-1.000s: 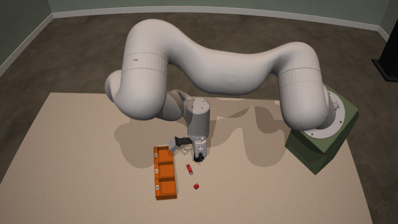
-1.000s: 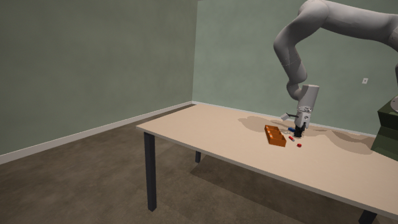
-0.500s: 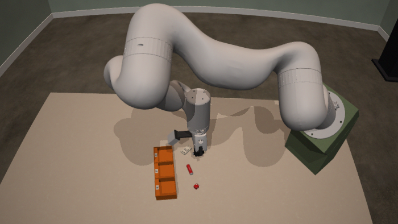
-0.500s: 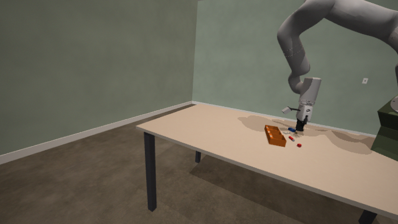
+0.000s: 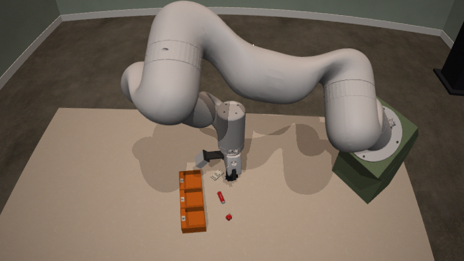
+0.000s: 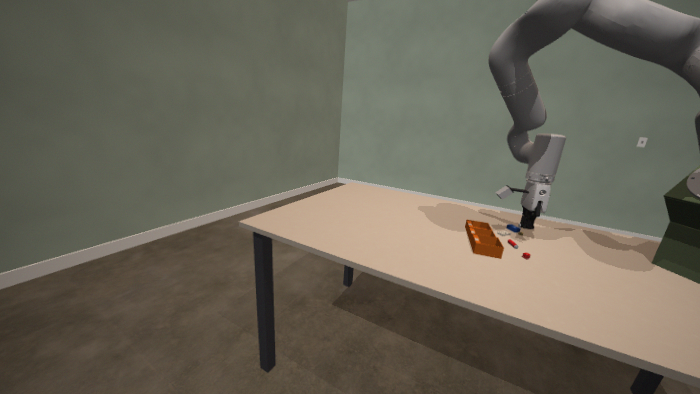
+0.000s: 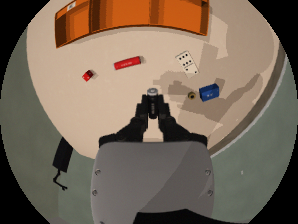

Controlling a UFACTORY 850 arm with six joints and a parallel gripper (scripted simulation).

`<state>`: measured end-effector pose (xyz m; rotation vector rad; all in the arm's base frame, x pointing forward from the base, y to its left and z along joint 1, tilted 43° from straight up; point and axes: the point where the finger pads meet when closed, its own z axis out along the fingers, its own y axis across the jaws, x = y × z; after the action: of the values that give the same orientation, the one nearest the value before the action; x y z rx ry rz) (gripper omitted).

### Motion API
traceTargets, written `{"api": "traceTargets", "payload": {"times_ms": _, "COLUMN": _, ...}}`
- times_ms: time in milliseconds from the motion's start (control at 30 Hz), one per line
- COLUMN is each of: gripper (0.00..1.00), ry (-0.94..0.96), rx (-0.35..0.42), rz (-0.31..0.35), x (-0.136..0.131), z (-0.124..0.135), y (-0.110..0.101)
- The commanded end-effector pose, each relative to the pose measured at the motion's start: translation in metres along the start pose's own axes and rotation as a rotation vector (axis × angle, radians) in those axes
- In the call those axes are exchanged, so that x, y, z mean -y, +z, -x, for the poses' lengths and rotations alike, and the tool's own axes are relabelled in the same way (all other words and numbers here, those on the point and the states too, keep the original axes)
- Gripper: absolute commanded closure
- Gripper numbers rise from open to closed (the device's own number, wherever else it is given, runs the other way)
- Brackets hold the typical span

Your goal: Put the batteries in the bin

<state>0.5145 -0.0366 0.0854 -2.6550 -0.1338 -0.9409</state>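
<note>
Evidently a carry: the pincer (image 7: 153, 106) is clamped on a small grey battery (image 7: 152, 94), raised off the desk (image 5: 99, 159); next, swing toward the orange bins (image 7: 127, 10) ahead.

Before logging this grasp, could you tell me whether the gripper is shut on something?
Shut on a thing. In the wrist view the gripper pinches a small grey cylinder at its fingertips, raised above the table.

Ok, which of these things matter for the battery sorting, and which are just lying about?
Job: orange bins; red battery; small grey piece in the shut gripper; blue block, likely the nine-volt.
Lying about: white dotted card; red cube.
</note>
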Motion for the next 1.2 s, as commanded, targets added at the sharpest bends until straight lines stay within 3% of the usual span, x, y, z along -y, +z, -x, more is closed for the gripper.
{"api": "traceTargets", "payload": {"times_ms": 0, "gripper": 1.00, "ry": 0.000, "rx": -0.001, "rz": 0.000, "x": 0.004, "z": -0.005, "y": 0.000}}
{"api": "traceTargets", "payload": {"times_ms": 733, "gripper": 1.00, "ry": 0.000, "rx": -0.001, "rz": 0.000, "x": 0.074, "z": -0.091, "y": 0.000}}
{"api": "traceTargets", "payload": {"times_ms": 1167, "gripper": 1.00, "ry": -0.462, "rx": 0.000, "rz": -0.001, "x": 0.116, "z": -0.143, "y": 0.000}}
